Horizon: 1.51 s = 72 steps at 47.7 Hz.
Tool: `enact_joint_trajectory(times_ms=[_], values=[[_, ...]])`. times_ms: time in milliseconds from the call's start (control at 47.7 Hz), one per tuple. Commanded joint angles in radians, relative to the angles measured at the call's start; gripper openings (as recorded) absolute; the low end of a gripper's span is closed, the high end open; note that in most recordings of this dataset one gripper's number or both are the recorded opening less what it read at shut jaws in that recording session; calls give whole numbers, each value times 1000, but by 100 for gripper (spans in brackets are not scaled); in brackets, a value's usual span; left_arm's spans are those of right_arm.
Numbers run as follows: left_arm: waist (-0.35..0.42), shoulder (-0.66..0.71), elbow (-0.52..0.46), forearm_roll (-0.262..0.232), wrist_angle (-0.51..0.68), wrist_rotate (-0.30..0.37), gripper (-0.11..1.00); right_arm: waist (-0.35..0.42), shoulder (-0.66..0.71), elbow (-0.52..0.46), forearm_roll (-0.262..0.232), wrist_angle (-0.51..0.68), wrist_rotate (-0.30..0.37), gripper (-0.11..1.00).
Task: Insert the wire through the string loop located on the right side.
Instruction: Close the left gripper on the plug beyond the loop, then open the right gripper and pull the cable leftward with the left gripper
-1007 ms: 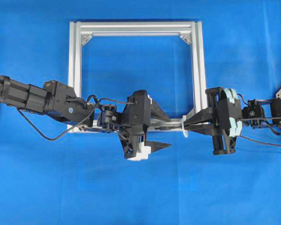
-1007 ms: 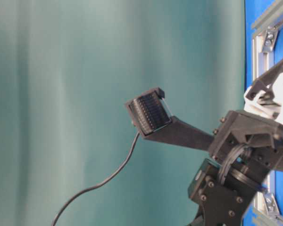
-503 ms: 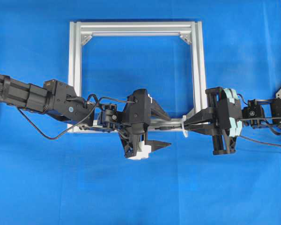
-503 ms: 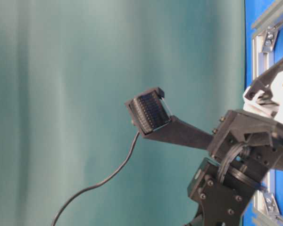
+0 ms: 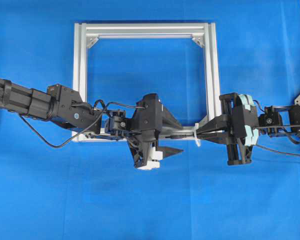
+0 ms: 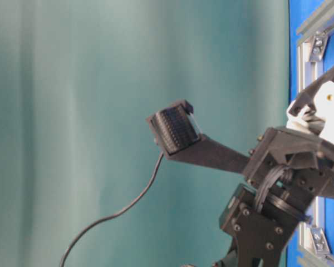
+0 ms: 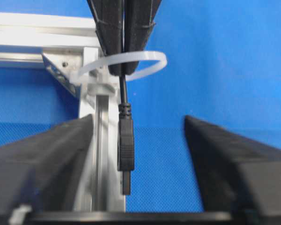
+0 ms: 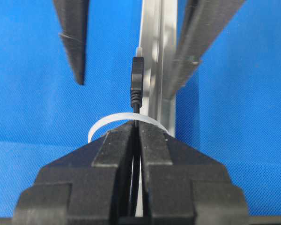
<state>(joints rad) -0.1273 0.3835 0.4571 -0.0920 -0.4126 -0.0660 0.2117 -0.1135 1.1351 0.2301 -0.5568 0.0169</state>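
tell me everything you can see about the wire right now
The wire is a thin black cable ending in a blocky black plug with a ribbed collar and a small metal tip. The shut right gripper pinches the cable just behind the plug, which pokes through the white string loop beside the aluminium frame. The plug hangs untouched between the left gripper fingers, which stand apart.

No writing, label, brand, number or sign can be read in any of the views.
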Motion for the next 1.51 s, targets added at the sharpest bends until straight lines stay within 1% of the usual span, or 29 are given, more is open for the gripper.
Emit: enact_joint_trajectory(times_ms=[0,105,168,881,965,1028,1091,1196,1238,1385,1468,1489], values=[[5,-15,-28,2,26,8,56,0,-8,-14,-2,-14,-2,-3],[9,-15,-37,2,58,14,22,0,-8,-14,-2,-14,-2,-3],[9,-15,-37,2,61,15,9,0,-8,-14,-2,-14,-2,-3],[14,-15,-41,2,60,15,8,0,-8,-14,-2,-14,0,-3],[14,-17,-38,3,60,15,8,0,-9,-11,-2,-14,5,0],[15,-15,-38,3,60,15,8,0,-12,-11,0,-9,8,7],[14,-17,-38,3,60,15,8,0,-17,-9,3,-8,11,20],[14,-17,-38,3,60,15,8,0,-29,0,5,-8,12,45],[15,-17,-37,3,60,15,8,0,-38,6,5,-8,12,52],[15,-18,-35,3,60,15,8,0,-78,35,6,-17,11,69],[15,-18,-35,2,60,15,8,0,-104,54,6,-26,12,87],[15,-20,-35,3,60,15,8,0,-110,57,6,-26,12,90]])
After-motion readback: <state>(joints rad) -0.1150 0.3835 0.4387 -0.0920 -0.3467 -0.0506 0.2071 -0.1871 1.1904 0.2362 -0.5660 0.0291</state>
